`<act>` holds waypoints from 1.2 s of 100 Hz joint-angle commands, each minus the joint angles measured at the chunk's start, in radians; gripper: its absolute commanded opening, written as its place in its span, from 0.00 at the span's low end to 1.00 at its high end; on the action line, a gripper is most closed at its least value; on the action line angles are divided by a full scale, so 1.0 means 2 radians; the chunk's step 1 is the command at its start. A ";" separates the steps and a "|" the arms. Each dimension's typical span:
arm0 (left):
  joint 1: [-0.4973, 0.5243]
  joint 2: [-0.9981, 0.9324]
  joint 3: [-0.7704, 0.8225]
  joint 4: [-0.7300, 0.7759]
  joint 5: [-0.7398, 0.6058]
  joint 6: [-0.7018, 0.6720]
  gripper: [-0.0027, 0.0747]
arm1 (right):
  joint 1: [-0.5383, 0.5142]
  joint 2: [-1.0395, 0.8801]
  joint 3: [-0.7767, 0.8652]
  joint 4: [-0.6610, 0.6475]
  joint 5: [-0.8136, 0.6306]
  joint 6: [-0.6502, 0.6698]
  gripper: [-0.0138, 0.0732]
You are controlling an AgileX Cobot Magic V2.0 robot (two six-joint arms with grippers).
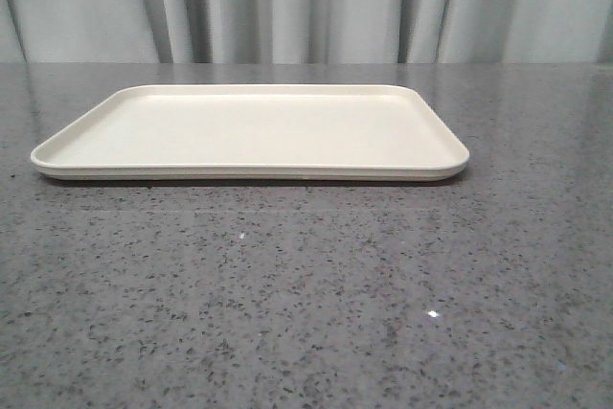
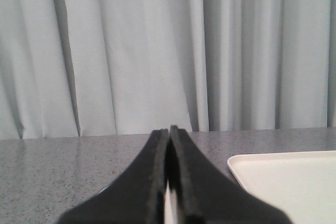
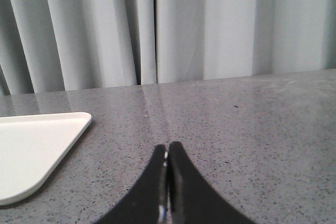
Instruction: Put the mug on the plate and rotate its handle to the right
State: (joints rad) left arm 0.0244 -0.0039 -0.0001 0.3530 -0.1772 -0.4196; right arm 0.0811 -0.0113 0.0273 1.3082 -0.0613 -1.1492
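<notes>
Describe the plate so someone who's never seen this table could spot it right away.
On the grey speckled table, in front of the pale curtain, lies the plate. It is a wide, flat, cream rectangle with rounded corners and a low rim, nothing on it.

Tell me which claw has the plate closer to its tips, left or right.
I judge the left claw: in its wrist view the plate starts just beside the fingers. From the right claw, the plate sits farther off across bare table.
</notes>
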 commanded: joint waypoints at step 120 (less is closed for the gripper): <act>0.000 -0.015 0.006 -0.007 -0.017 -0.004 0.01 | 0.001 -0.010 0.000 -0.001 -0.012 -0.002 0.09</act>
State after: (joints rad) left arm 0.0244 -0.0039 -0.0001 0.3530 -0.1429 -0.4196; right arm 0.0811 -0.0113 0.0273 1.3099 -0.0613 -1.1492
